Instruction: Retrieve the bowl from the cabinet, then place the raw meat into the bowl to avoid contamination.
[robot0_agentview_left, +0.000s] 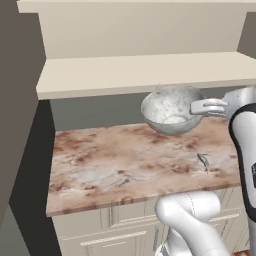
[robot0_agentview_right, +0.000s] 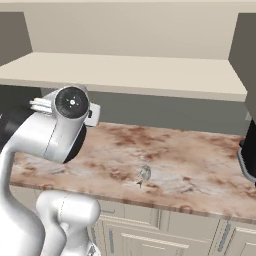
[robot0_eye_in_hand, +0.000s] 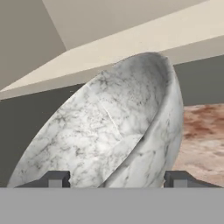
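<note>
Bowl already out of cabinet, hanging tilted above counter just below the shelf. Gripper fingers spread wide, straddling its rim (apparently holding). Meat transfer still ahead.

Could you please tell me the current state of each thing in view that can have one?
bowl: tilted, held by its rim off the counter, below the shelf.
tool: closed on the bowl's rim, fingers wide apart.
cabinet: open, beige shelf bare where visible.
counter: a small grey thing lies on it; what it is cannot be told.
</note>
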